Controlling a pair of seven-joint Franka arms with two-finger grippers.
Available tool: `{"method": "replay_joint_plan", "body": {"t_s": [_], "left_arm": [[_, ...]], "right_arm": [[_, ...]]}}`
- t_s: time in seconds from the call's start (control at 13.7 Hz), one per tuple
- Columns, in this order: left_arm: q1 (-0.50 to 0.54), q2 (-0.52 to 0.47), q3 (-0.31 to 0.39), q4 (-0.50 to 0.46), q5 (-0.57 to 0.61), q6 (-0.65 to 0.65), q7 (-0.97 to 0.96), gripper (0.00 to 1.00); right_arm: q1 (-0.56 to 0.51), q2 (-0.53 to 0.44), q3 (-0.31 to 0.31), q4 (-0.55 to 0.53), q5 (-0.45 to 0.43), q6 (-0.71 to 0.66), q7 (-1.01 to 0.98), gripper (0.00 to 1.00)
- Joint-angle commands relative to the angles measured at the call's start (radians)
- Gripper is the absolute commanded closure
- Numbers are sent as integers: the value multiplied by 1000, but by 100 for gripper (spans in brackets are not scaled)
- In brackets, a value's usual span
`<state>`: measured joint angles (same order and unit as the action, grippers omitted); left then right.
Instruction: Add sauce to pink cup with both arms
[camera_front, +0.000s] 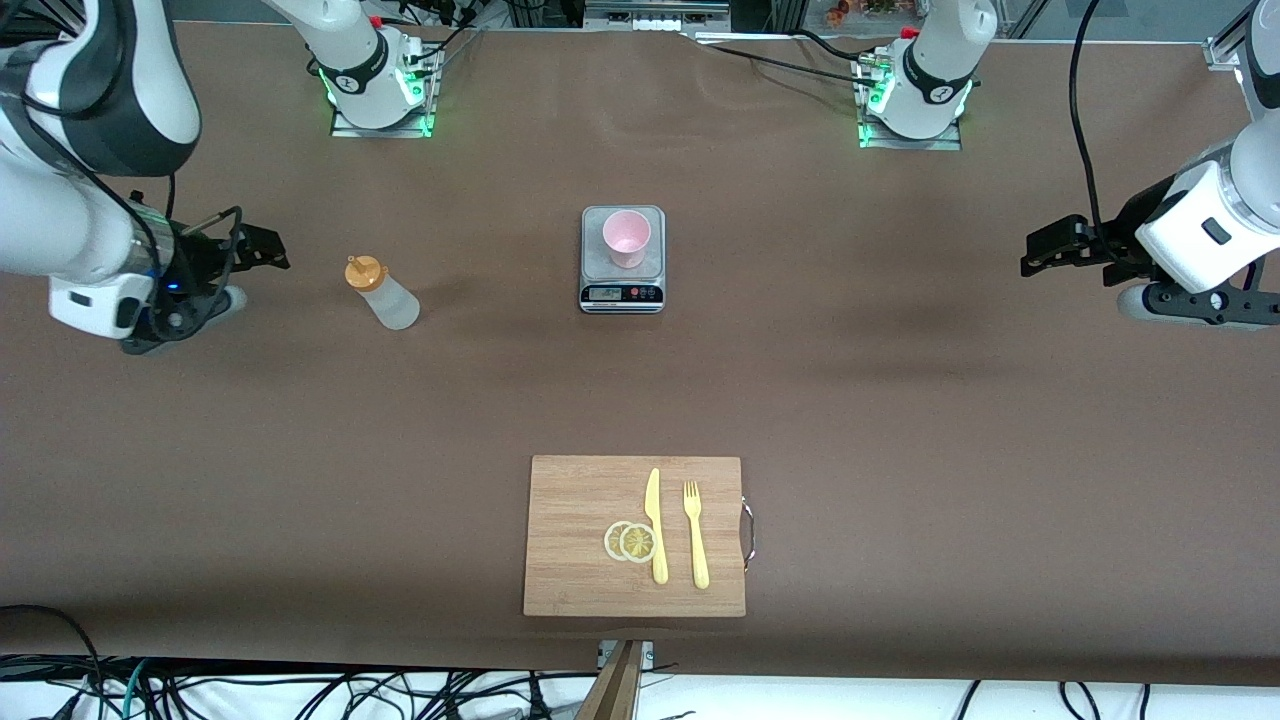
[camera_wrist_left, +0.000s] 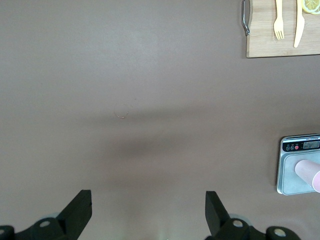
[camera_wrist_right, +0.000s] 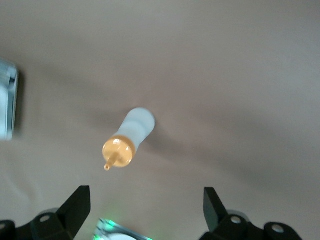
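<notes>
The sauce bottle (camera_front: 381, 293), translucent whitish with an orange nozzle cap, stands on the table toward the right arm's end; it also shows in the right wrist view (camera_wrist_right: 129, 136). The pink cup (camera_front: 626, 238) stands on a small grey kitchen scale (camera_front: 622, 295) at the table's middle; its edge shows in the left wrist view (camera_wrist_left: 308, 174). My right gripper (camera_front: 262, 248) is open and empty, in the air beside the bottle, apart from it. My left gripper (camera_front: 1045, 250) is open and empty over the table at the left arm's end.
A wooden cutting board (camera_front: 570, 540) lies near the table's front edge, nearer to the front camera than the scale. On it lie two lemon slices (camera_front: 630, 541), a yellow knife (camera_front: 655, 524) and a yellow fork (camera_front: 695, 534).
</notes>
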<state>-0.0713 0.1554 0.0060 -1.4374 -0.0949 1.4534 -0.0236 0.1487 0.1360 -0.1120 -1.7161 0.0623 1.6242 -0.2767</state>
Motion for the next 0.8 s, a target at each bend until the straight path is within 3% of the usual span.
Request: {"method": "replay_joint_plan", "body": {"t_s": [0.0,0.15,0.73], "left_arm": [[-7,1,2,6,23,-7,17,0],[-7,1,2,6,23,-7,17,0],[-7,1,2,6,23,-7,17,0]], "right_arm": [[-34,-42,51,6,-77,25,239,0],[-63,-50,57,45,-116,8,249,0],[-110,-107,58,125,-102,-63,271,0]]}}
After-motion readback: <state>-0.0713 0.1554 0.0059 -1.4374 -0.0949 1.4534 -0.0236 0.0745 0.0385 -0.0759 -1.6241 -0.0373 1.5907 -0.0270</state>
